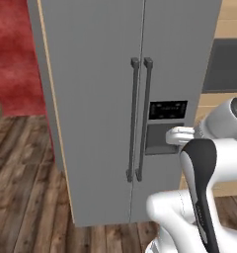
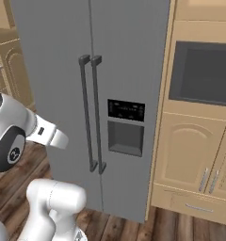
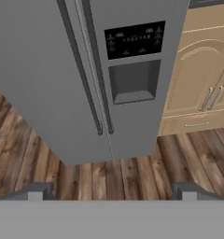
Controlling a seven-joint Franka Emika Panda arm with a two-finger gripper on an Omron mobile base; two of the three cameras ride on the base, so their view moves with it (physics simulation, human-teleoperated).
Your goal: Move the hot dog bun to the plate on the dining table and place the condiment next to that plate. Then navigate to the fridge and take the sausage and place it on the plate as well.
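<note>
Squarely ahead, the fridge (image 1: 125,99) is being faced with both doors shut, and the gripper (image 3: 111,190) is being held wide open and empty above the wood floor (image 3: 132,172).

Its 2 bar handles (image 2: 91,113) are being shown side by side at the door seam in all 3 views, with the dark dispenser panel (image 2: 126,110) on the right-hand door. A red wall (image 1: 14,49) left of the fridge is being shown from the left base view, while tan cabinets (image 2: 195,155) and a dark oven window (image 2: 202,73) on its right are being shown from the right base view. The finger tips (image 3: 37,191) are being seen spread far apart in the hand view.
</note>
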